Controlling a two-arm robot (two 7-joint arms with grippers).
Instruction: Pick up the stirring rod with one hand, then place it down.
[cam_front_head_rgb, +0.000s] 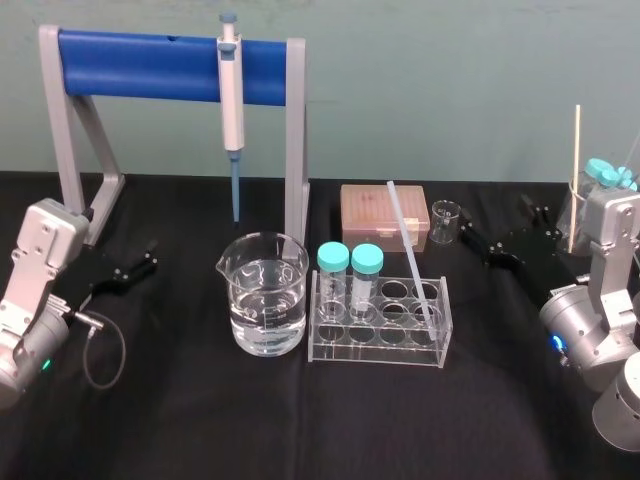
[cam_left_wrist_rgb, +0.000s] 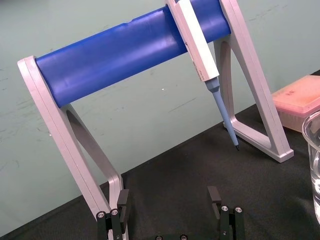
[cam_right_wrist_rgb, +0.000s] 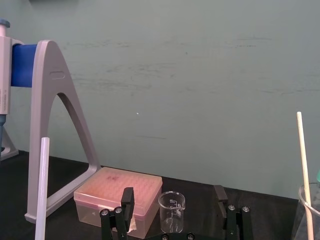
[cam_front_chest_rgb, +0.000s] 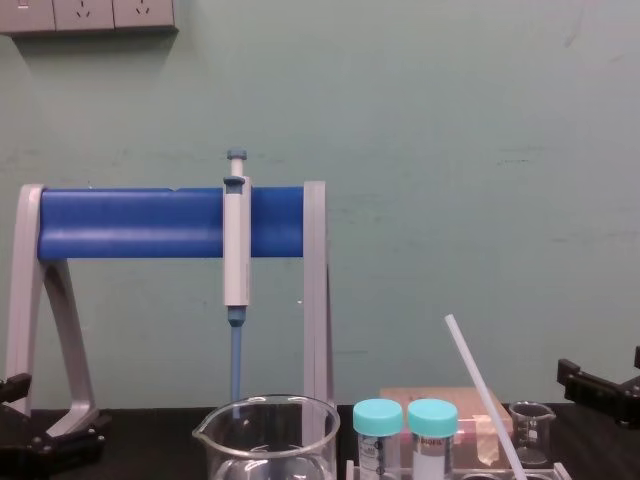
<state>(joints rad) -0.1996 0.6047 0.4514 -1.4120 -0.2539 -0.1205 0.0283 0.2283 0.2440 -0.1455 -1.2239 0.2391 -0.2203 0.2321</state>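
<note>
The stirring rod (cam_front_head_rgb: 410, 250) is a thin white translucent stick. It leans in the clear tube rack (cam_front_head_rgb: 378, 352) at the table's middle, its top end tilted back over the pink box. It also rises at a slant in the chest view (cam_front_chest_rgb: 480, 390), and the right wrist view catches the rod (cam_right_wrist_rgb: 42, 185) off to one side. My right gripper (cam_front_head_rgb: 497, 238) hovers low to the right of the rack, open, with nothing between its fingers (cam_right_wrist_rgb: 127, 199). The left gripper (cam_front_head_rgb: 140, 262) rests open at the far left by the stand's foot, its fingers (cam_left_wrist_rgb: 122, 200) spread apart.
A beaker of water (cam_front_head_rgb: 265, 295) stands left of the rack, which holds two teal-capped tubes (cam_front_head_rgb: 348, 262). A pipette (cam_front_head_rgb: 231, 100) hangs on the blue-barred stand (cam_front_head_rgb: 140, 65). Behind the rack are a pink tip box (cam_front_head_rgb: 370, 215) and a small beaker (cam_front_head_rgb: 445, 220). A flask with a wooden stick (cam_front_head_rgb: 576, 180) sits far right.
</note>
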